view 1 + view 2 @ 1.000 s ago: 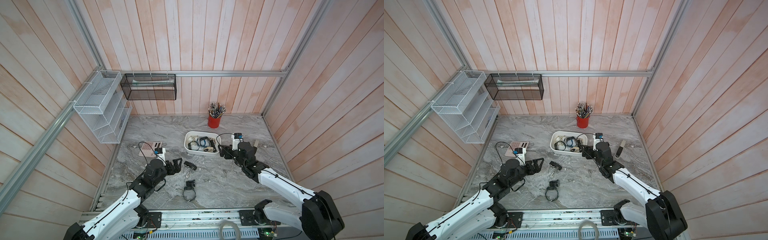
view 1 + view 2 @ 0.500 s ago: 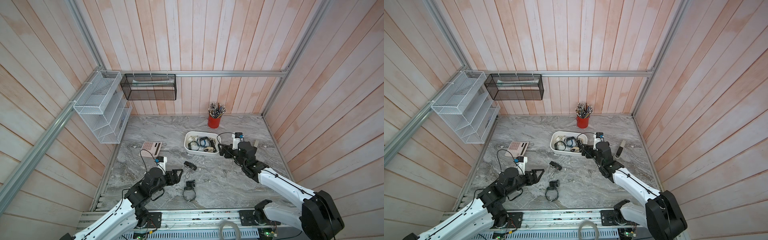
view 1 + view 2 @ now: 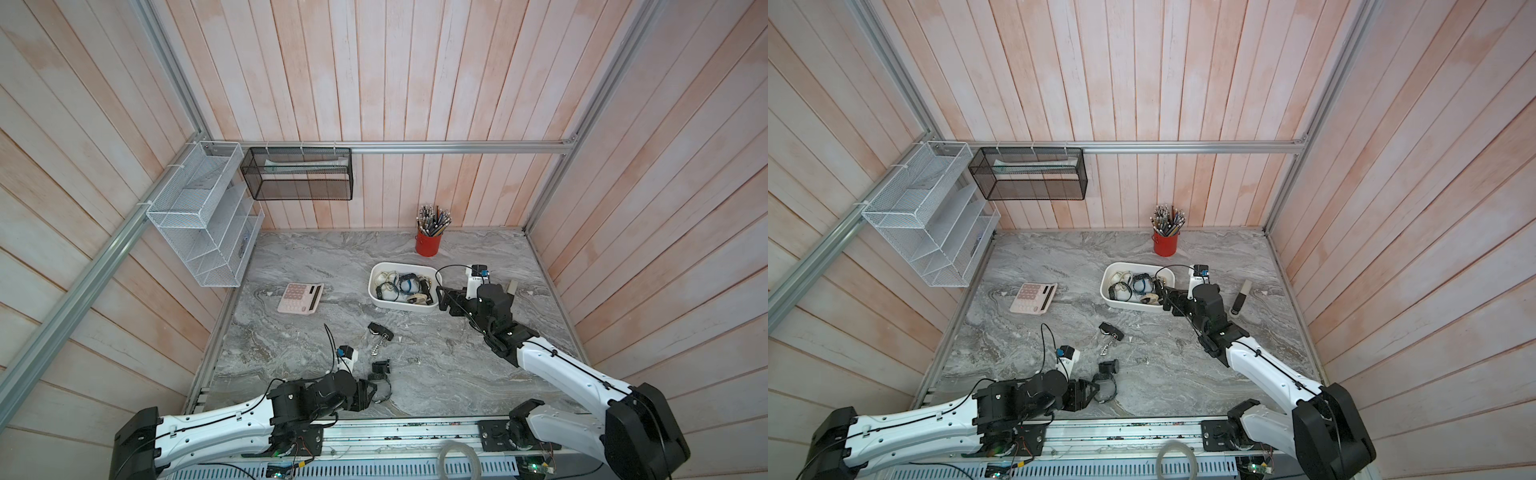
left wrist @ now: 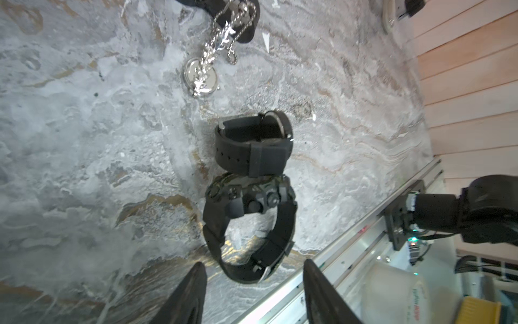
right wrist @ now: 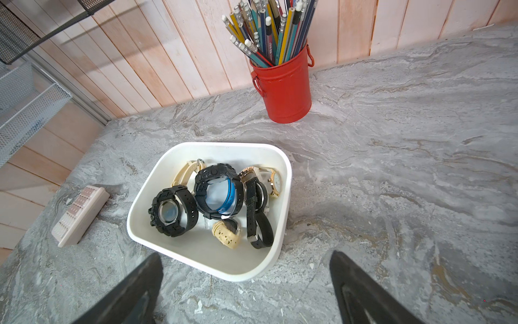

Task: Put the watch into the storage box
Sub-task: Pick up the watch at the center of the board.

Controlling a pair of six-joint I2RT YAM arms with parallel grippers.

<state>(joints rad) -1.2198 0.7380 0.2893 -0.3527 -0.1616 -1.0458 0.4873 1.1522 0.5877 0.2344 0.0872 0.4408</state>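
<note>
Grey marble tabletop (image 3: 436, 374), bearing: white storage box (image 3: 399, 304) toward its rear edge, several watches already inside, with the right gripper (image 3: 441, 297) empty and spread wide at the box's near wall; left gripper (image 4: 253, 263), jaws apart, strap not yet pinched, low by the front edge. Rugged black watch (image 4: 249, 202) lies there, well apart from the box, touching a plain-strapped black watch (image 4: 252, 140). Hazard: closing on the thin strap loop may slip, or drag the neighbour along.

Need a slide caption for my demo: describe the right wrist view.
Right gripper, fingers spread, faces the white storage box holding several watches; red pencil cup behind.
</note>
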